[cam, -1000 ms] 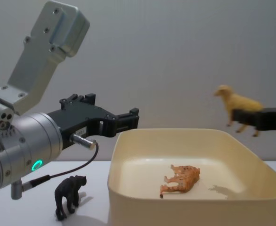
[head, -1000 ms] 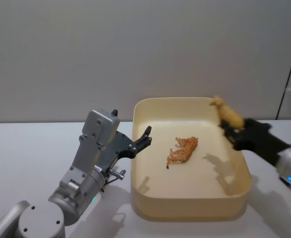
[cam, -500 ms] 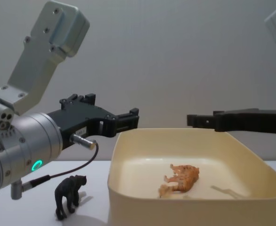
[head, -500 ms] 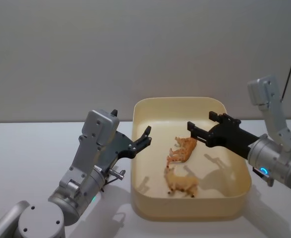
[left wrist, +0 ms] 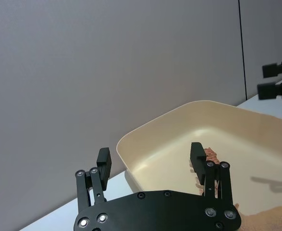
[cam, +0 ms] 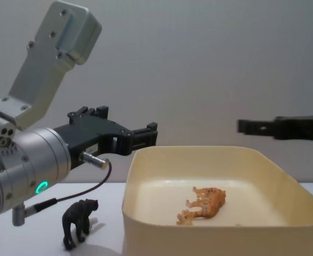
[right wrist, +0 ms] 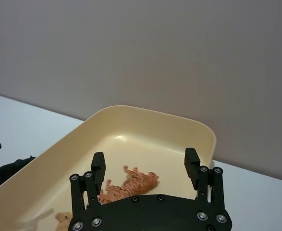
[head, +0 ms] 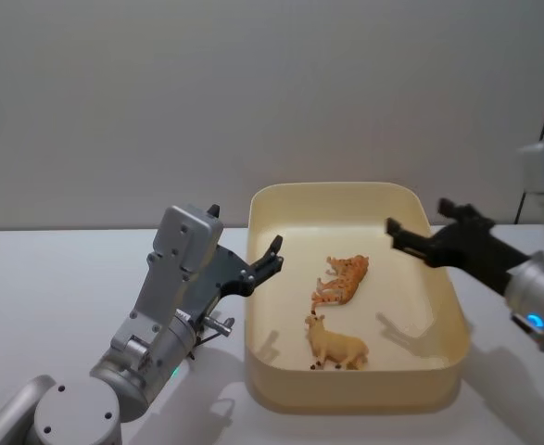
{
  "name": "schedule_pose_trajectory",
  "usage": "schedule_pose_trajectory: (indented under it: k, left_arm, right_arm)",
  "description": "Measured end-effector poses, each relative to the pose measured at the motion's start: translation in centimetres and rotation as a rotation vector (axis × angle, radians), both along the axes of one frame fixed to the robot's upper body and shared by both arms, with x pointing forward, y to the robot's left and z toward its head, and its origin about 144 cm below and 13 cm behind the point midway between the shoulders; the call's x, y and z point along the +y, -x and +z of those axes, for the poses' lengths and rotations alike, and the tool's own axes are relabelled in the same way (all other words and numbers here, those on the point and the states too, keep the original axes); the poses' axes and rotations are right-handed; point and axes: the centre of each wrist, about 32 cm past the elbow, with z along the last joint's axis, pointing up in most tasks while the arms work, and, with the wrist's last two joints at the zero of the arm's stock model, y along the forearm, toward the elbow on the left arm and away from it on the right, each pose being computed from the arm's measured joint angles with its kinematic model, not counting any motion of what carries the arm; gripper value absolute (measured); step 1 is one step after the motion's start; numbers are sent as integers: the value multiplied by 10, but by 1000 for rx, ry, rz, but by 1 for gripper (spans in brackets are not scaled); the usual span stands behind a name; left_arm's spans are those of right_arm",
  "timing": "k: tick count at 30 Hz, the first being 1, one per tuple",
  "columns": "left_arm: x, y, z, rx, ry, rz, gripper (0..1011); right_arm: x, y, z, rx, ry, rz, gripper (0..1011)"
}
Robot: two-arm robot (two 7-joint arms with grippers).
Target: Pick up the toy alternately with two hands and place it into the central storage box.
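The yellow toy [head: 336, 349] now lies on its side on the floor of the box [head: 350, 394], in the near half. A second ago it was clamped in my right tool [head: 418, 221] above the box's far right corner, and half a second ago it had only just landed beneath the opened fingers. It has come to rest just in front of the orange striped toy [head: 343, 280], which has not shifted; I cannot tell whether the two touch. That makes two toys in the box, so I judge my right side's turn finished. A black toy [cam: 77, 223] stands upright on the bench [head: 49, 278], just outside the box's left wall, and since the toys are to be taken with alternate hands, I expect it falls to my left side next. My right tool has pulled back from over the middle of the box and now hangs above the right rim, level and pointing left across it. Its fingers are spread wide with nothing between them, which the right wrist view shows plainly. My left tool [head: 273, 258] has not moved through any of this. It hovers just over the box's left rim, angled towards the middle, fingers apart and empty, with its silver arm rising behind it and the green ring lit. The black toy sits below and behind that tool, so I would have to draw back and come down outside the wall to reach it.
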Motion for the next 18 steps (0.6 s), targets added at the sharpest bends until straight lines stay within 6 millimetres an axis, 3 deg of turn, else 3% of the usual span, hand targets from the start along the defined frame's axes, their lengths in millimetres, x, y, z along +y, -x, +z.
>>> schedule_pose_trajectory:
  k: [12,18]
  left_arm:
    - [0,0,0,0,0,0,1001]
    - [0,0,2,16,-9,-7,1001]
  right_arm:
    - [-43,33,1,-22,-56,-143,1001]
    - [-55,43,3,-29,-71,-183,1001]
